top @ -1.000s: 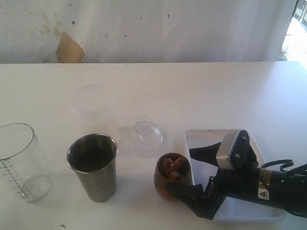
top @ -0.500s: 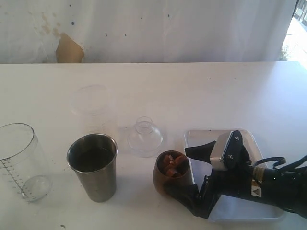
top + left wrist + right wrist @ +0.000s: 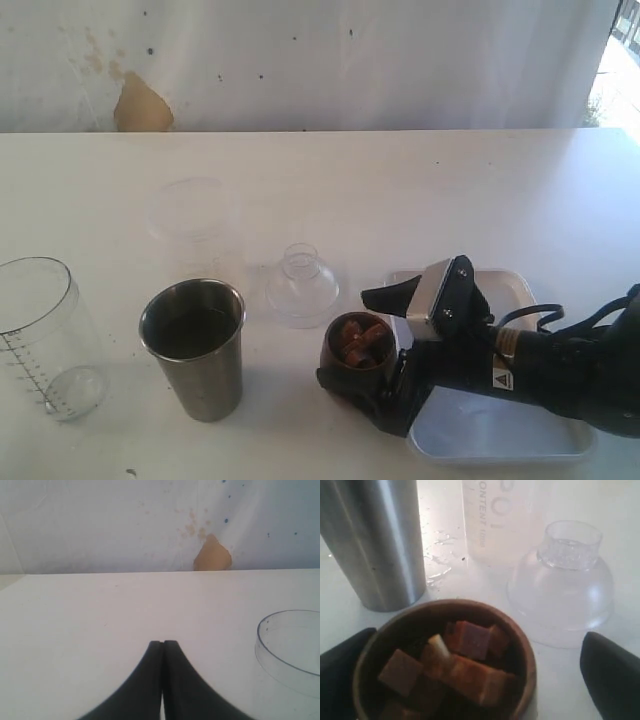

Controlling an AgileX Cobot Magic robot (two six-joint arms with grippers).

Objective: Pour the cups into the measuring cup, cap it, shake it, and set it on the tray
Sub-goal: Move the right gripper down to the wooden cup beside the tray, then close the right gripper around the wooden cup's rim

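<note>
The small brown wooden cup [image 3: 345,378], filled with reddish-brown cubes [image 3: 465,655], stands in front of the clear dome lid [image 3: 303,287]. My right gripper [image 3: 345,338] is open, one black finger on each side of the wooden cup [image 3: 526,652]; contact cannot be judged. The steel tumbler [image 3: 195,345] stands left of it, upright. At the far left stands the clear measuring cup [image 3: 45,335] with its printed marks. The white tray [image 3: 500,430] lies under my right arm. My left gripper [image 3: 163,644] is shut on nothing, out of the exterior view.
A frosted plastic cup [image 3: 195,225] stands behind the tumbler, with printed lettering visible on this cup [image 3: 495,520] in the right wrist view. Water drops lie between it and the tumbler [image 3: 375,545]. A clear cup rim [image 3: 292,642] shows beside my left gripper.
My right gripper has slid left off the tray toward the wooden cup, and its fingers now straddle the cup. The cup has shifted a little.
</note>
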